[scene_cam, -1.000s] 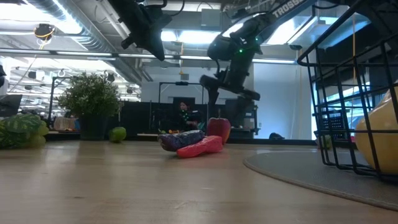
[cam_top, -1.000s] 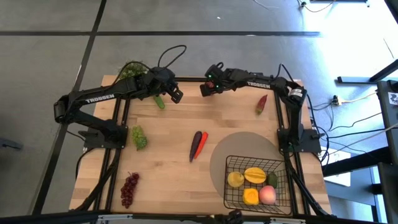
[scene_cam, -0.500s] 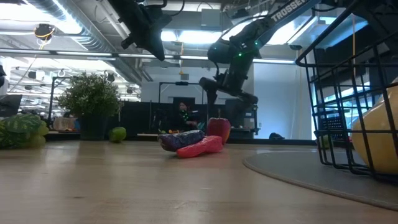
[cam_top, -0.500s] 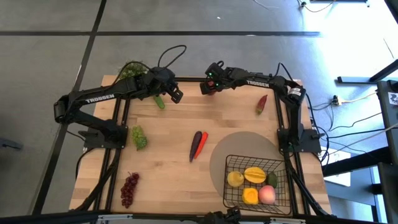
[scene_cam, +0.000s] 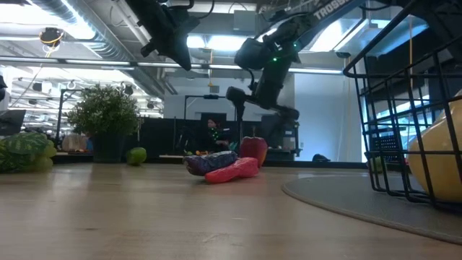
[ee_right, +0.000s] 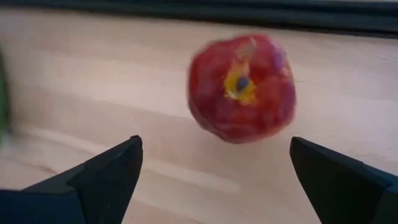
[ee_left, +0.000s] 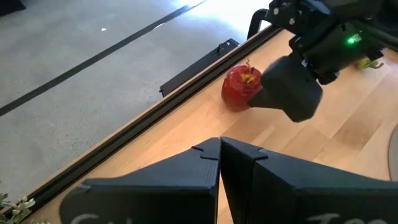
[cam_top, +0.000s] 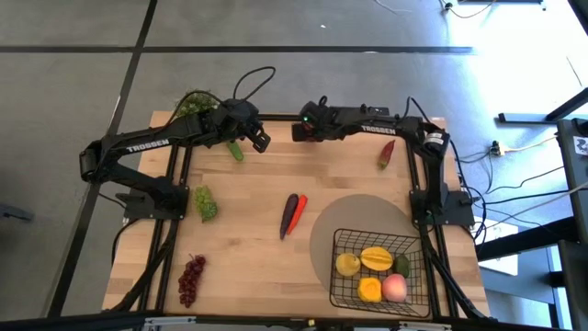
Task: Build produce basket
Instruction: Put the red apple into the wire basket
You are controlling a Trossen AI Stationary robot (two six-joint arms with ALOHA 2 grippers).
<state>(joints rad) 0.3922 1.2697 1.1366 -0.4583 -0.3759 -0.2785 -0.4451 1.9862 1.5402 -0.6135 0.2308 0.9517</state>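
Right hand (ee_right: 211,177) hovering above the red apple (ee_right: 241,88), fingers spread wide.
The apple sits at the tabletop's (cam_top: 257,188) far edge; a centred straddle is advised before closing. Left hand (ee_left: 220,149) pressed together, idle.

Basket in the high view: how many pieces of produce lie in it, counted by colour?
yellow pieces: 2
orange piece: 1
pink piece: 1
green piece: 1
Total: 5 in the basket
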